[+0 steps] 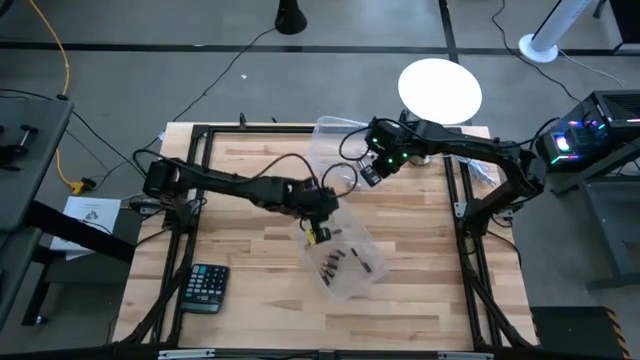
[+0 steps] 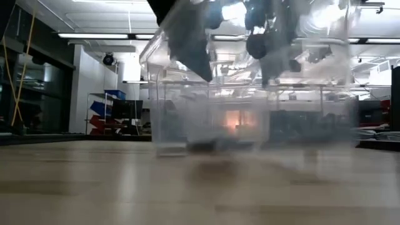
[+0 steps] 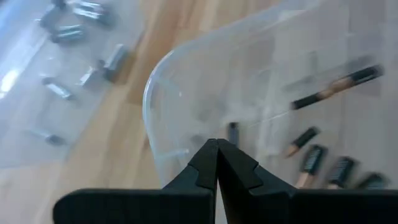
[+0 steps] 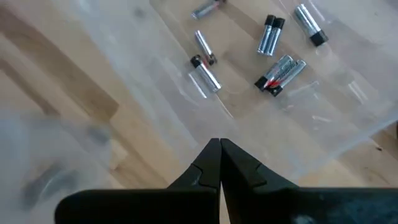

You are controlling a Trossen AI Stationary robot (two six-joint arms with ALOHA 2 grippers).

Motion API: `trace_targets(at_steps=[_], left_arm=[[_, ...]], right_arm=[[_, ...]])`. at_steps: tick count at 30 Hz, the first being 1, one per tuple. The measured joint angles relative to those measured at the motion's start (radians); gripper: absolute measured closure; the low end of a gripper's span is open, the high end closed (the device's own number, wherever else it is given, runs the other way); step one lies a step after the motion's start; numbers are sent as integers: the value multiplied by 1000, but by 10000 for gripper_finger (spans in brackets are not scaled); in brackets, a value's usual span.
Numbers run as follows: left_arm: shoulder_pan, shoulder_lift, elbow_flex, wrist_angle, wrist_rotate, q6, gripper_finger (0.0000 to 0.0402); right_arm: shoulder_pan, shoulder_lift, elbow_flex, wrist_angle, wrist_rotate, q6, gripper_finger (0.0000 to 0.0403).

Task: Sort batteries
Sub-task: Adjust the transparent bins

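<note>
A clear plastic container [image 1: 345,258] hangs askew just over mid-table and holds several dark batteries [image 1: 345,263], which also show in the left wrist view [image 3: 323,160]. My left gripper [image 1: 318,222] is shut at its far-left corner. A second clear container [image 1: 338,140] at the far middle holds several silvery batteries [image 4: 273,46], also seen in the left wrist view [image 3: 81,37]. My right gripper [image 1: 372,172] is shut, pointing down over that container's right side. In the low view a clear container [image 2: 250,119] is held tilted just off the table under both arms. My left gripper has its shut fingers [image 3: 205,163] at the curved rim [image 3: 163,163] of the container with the dark batteries, coming from above and slanting down. The thin wall seems pinched between them; the fingers hide the exact place. My right gripper [image 4: 219,144]: I cannot tell whether it touches the clear plastic below it.
A black calculator [image 1: 205,285] lies near the table's front left corner. A round white disc [image 1: 440,90] stands beyond the far right edge. Black frame rails [image 1: 185,200] run along the table's left and right sides. Bare wood lies at the front right.
</note>
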Motion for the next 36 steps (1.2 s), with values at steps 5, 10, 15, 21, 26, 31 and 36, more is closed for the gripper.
trace_targets(at_steps=[5, 10, 15, 21, 26, 31, 36], left_arm=[[55, -20, 0, -49, -6, 45, 401], [95, -50, 0, -141, -52, 139, 401], [147, -75, 0, -243, -119, 230, 401], [224, -114, 0, -321, -144, 308, 401], [289, -154, -2, -364, -173, 369, 401], [356, -214, -2, -367, -195, 391, 401], [408, -302, -2, -359, -196, 378, 401]], right_arm=[[14, -51, 0, -27, -1, 29, 403], [38, -68, 0, -116, 0, 33, 403], [72, -71, 0, -148, 4, 55, 403], [92, -101, 0, -127, 57, 94, 403], [45, -132, 0, -87, 137, 133, 403], [-41, -137, 0, 26, 182, 136, 403], [-170, -97, 1, 155, 236, 113, 403]])
